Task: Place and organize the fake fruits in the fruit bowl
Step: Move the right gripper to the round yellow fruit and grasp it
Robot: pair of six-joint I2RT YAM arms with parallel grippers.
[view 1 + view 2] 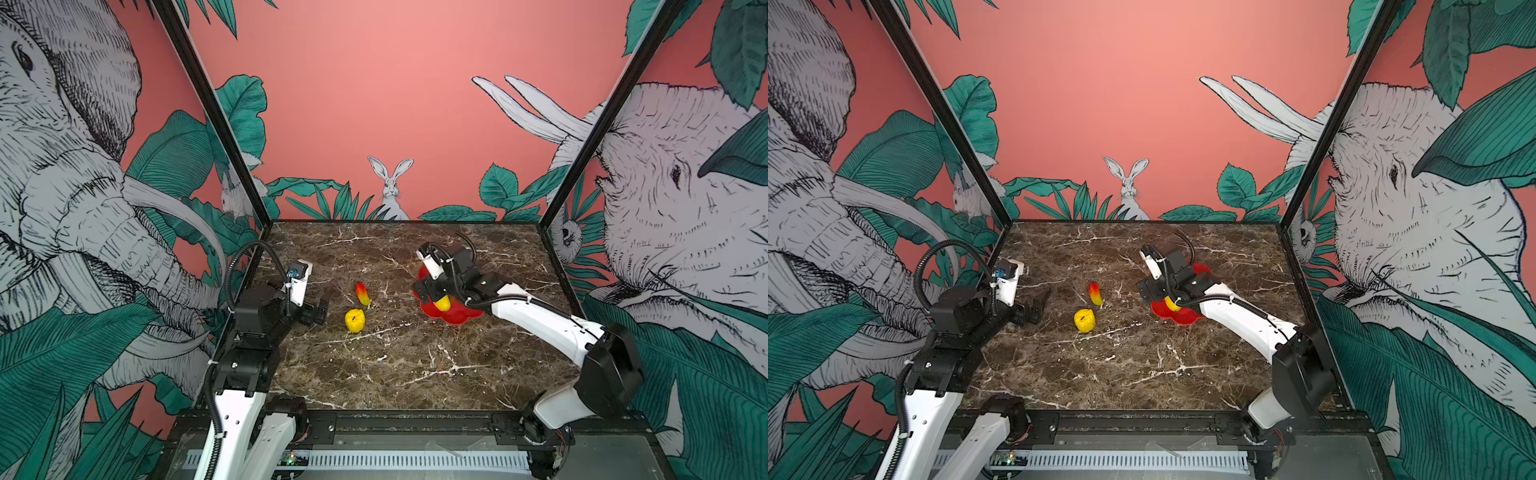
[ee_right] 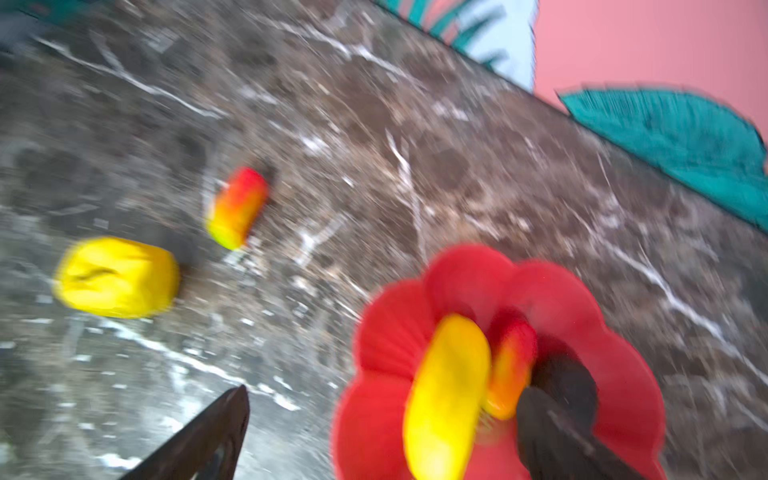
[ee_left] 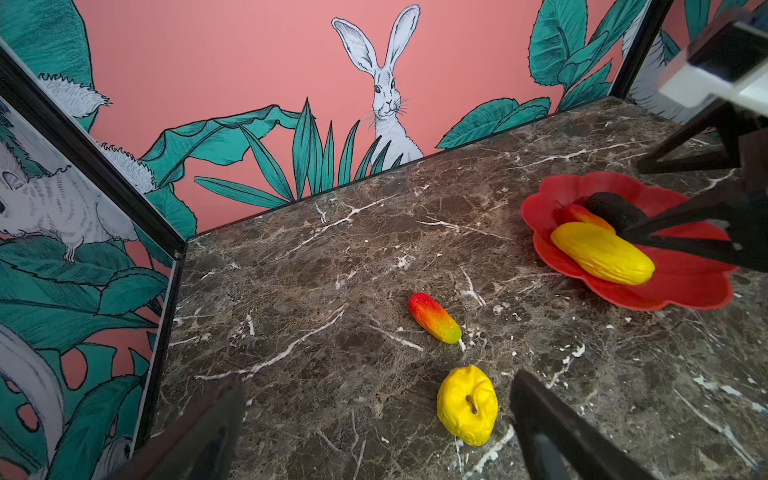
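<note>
The red fruit bowl [image 1: 462, 319] sits on the right half of the brown desk [image 1: 415, 374] in both top views. 3 of the fake fruits lie in it: the long yellow fruit [image 3: 602, 253], a slim red and orange fruit [image 3: 584, 215] and the black fruit [image 3: 614, 207]. They lie close side by side, with the slim one in the middle. The right claw [image 2: 385, 395] hangs just over the bowl. Its 2 fingers are spread wide and it pinches nothing. The right wrist view is blurry, but there the long yellow fruit lies between the fingers. One finger [image 2: 552, 432] is over the black fruit, and the other is out past the bowl's rim, over the desk. 2 fruits are out on the desk, left of the bowl: the second slim red and orange fruit [image 1: 363, 294] and the round yellow fruit [image 1: 354, 320]. They are near each other but apart. The left claw [image 3: 378, 380] is low at the left side of the desk. Its fingers are spread wide too, with nothing in them. The round yellow fruit lies just in front of this claw, closer to one finger, not touching it. The second slim fruit lies farther ahead.
</note>
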